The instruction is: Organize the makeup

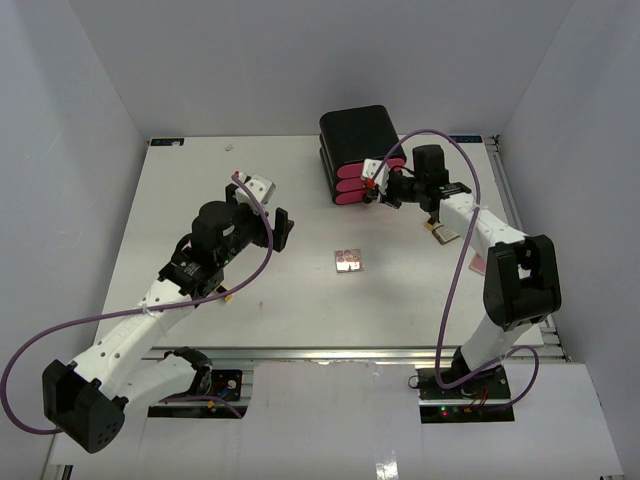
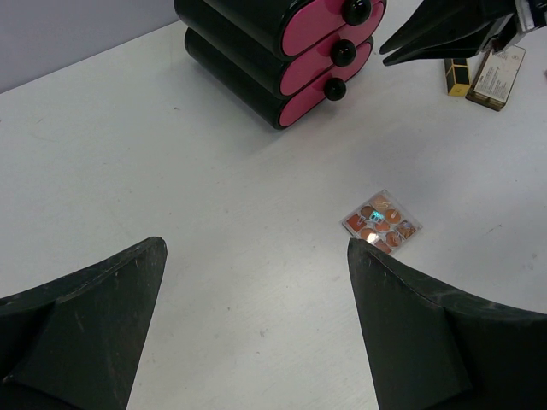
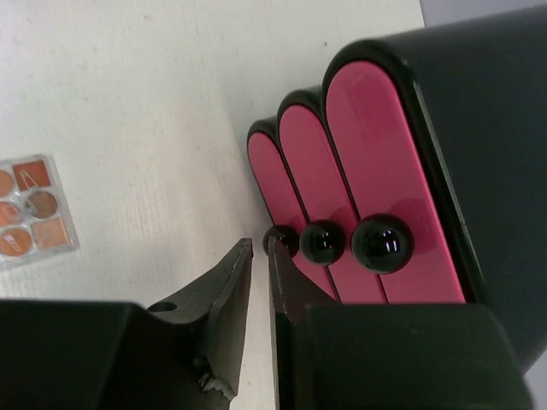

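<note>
The makeup lies loose on the white table. A square palette of orange and brown pans [image 1: 347, 261] [image 2: 382, 221] [image 3: 30, 209] rests mid-table. A black-and-gold lipstick [image 2: 457, 75] and a flat tan compact [image 2: 497, 77] lie under my right arm, and a pink compact [image 1: 479, 264] sits beside its elbow. My right gripper [image 1: 372, 185] [image 3: 259, 245] is shut with nothing between its fingers, its tips a little in front of the drawer knobs [image 3: 282, 239]. My left gripper [image 1: 268, 215] [image 2: 256, 243] hangs wide open above bare table, left of the palette.
The black box [image 1: 358, 135] [image 2: 239, 43] with three pink drawers, all closed, stands at the back centre. Grey walls enclose the table on three sides. Purple cables loop from both arms.
</note>
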Controlling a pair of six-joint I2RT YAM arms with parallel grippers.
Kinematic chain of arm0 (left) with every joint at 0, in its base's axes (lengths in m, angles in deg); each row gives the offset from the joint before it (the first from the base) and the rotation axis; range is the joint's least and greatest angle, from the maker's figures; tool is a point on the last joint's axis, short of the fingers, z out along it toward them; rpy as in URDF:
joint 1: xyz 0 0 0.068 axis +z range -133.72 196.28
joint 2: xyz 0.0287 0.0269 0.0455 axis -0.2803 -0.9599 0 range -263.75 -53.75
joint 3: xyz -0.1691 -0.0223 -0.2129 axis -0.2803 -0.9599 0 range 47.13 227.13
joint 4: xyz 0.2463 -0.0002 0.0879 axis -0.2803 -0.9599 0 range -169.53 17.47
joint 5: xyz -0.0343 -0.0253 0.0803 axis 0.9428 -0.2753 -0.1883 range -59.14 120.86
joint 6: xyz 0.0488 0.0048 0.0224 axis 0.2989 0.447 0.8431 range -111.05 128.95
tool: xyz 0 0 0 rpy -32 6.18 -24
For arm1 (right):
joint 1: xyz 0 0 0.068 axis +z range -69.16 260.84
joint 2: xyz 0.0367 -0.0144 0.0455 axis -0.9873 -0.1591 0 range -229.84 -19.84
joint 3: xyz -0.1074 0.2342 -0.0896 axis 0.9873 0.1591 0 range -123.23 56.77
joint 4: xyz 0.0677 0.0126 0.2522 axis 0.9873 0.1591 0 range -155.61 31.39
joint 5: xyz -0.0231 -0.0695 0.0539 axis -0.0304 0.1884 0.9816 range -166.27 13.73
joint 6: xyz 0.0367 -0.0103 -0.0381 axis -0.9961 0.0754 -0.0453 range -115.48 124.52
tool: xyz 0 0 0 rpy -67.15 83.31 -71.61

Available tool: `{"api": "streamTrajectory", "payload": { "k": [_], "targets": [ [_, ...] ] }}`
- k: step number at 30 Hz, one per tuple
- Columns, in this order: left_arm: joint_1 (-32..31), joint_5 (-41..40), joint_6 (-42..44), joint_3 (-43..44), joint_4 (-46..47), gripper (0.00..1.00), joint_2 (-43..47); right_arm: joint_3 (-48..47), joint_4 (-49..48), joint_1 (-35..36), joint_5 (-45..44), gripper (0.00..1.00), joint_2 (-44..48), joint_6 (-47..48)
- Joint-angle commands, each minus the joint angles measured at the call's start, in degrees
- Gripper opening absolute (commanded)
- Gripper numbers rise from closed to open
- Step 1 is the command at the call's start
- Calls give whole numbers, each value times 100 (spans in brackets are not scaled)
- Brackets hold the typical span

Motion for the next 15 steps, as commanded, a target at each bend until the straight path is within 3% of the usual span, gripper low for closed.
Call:
{"api": "streamTrajectory", "payload": {
  "k": [1,15],
  "targets": [
    [28,175,-27,1,103,98,60,-272,42,-84,-288,19,-251,382],
    [32,156,-20,7,99,98,35,-777,-836,-96,-879,25,-771,-356]
  ]
}}
